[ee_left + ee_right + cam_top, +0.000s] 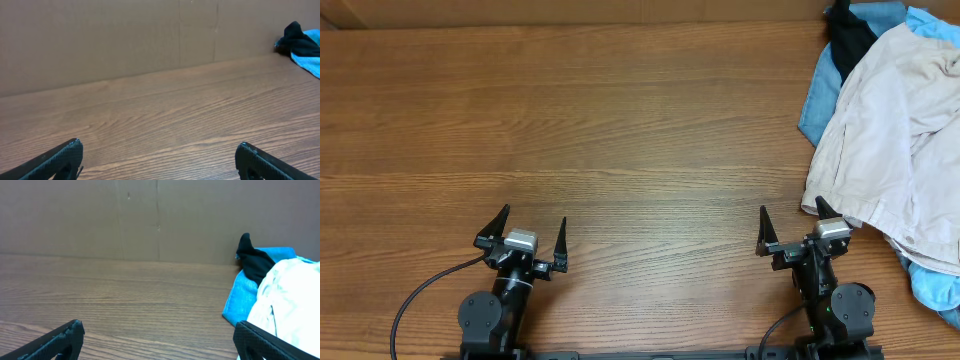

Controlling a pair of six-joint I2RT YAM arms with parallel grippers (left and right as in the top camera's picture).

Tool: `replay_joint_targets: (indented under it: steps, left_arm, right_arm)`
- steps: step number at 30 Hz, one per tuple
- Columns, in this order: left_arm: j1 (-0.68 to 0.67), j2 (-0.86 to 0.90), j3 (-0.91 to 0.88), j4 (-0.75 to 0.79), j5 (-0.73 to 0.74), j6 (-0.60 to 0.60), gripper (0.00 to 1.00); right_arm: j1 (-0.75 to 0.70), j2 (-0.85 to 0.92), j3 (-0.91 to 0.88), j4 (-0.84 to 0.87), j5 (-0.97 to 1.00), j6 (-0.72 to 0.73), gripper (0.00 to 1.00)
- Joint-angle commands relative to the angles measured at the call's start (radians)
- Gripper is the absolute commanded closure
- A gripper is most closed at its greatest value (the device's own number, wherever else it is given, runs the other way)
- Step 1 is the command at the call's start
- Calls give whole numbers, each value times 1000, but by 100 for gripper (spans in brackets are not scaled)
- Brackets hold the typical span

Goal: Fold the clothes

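Observation:
The clothes, light beige shorts (905,140), lie crumpled on top of a pile at the table's right edge. In the right wrist view the beige cloth (287,300) fills the right side. My right gripper (791,228) stands open at the front right, its right fingertip just at the beige hem, nothing between the fingers. In its own view the right gripper (159,330) frames bare wood. My left gripper (533,232) stands open at the front left, far from the clothes. In the left wrist view the left gripper (159,150) holds nothing.
Under the shorts lie blue garments (817,100) and a black one (848,35); blue cloth (935,288) also sticks out at the front right. A brown cardboard wall (150,220) runs along the table's far edge. The wooden table (600,130) stretches left of the pile.

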Motion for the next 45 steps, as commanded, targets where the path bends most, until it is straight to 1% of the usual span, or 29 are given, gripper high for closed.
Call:
replay_joint_targets:
  steps: [1, 4, 7, 10, 15, 18, 21, 23, 26, 30, 33, 36, 39, 41, 45]
  left_arm:
    - [-5, -10, -4, -2, -8, -27, 0]
    - [-5, -10, -4, -2, -9, -68, 0]
    - [-5, -10, 10, -19, 0, -119, 0]
    - [-5, -10, 54, -66, -1, -135, 0]
    - [-5, 32, 189, -167, -3, -138, 0]
    - [-5, 105, 274, -209, -9, -138, 0]
    - [-5, 220, 357, -238, -9, -136, 0]
    - [-5, 339, 429, -277, -9, -130, 0]
    - [-5, 502, 534, -357, 3, -130, 0]
    - [-5, 693, 687, -511, 21, -130, 0]
    - [-5, 794, 763, -592, 45, -136, 0]
    - [-5, 857, 795, -636, 75, -138, 0]
    - [-5, 897, 795, -646, 73, -138, 0]
    - [-5, 914, 795, -646, 74, -138, 0]
    - [-5, 933, 795, -644, 74, -138, 0]
  right_arm:
    - [0, -5, -7, 6, -3, 15, 0]
    - [0, -5, 7, 3, 22, 111, 0]
    - [0, 0, 38, 2, 22, 154, 0]
    - [0, 25, 82, -6, 26, 162, 0]
    - [0, 131, 216, -97, 51, 162, 0]
    - [-1, 229, 327, -169, 51, 162, 0]
    - [-1, 358, 455, -273, 52, 161, 0]
    - [-3, 489, 564, -369, 51, 161, 0]
    - [-3, 653, 691, -488, 51, 161, 0]
    - [-3, 860, 833, -609, 46, 161, 0]
    - [-2, 975, 882, -663, 22, 160, 0]
    - [-8, 1056, 885, -668, 45, 169, 0]
    - [-45, 1133, 885, -667, 170, 342, 0]
    - [-90, 1189, 885, -663, 216, 420, 0]
    - [-179, 1310, 885, -644, 214, 419, 0]
